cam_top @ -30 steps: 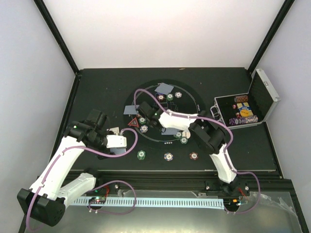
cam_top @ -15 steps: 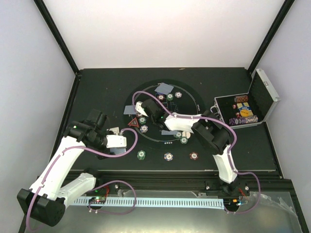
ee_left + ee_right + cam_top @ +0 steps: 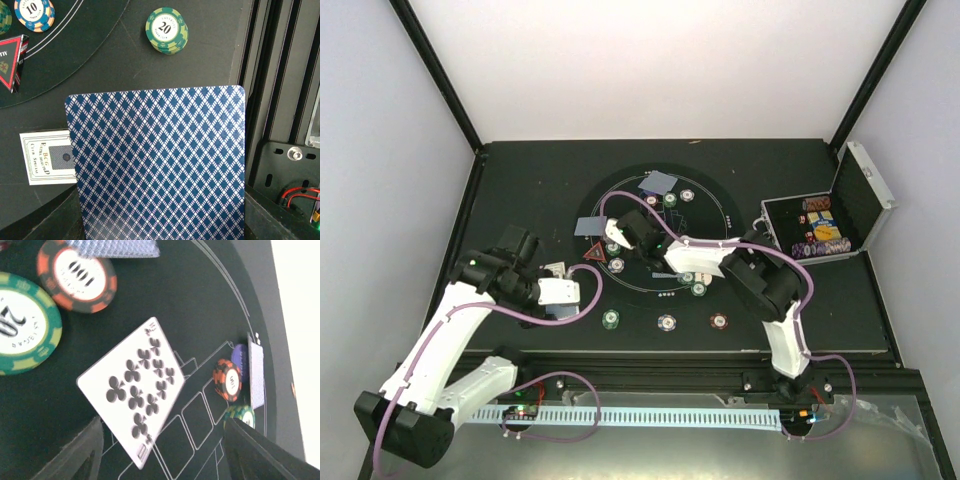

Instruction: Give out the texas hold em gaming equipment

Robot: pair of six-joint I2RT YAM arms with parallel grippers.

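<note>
Card (image 3: 156,165), green "20" chip (image 3: 167,31)

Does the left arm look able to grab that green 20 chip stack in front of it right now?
Probably not yet. The green chip stack lies close ahead with bare table between, but the left pincer is shut on a blue-backed card, so it looks occupied.

The green chip (image 3: 167,31) reads 20, the blue chip (image 3: 33,11) 10.
</note>
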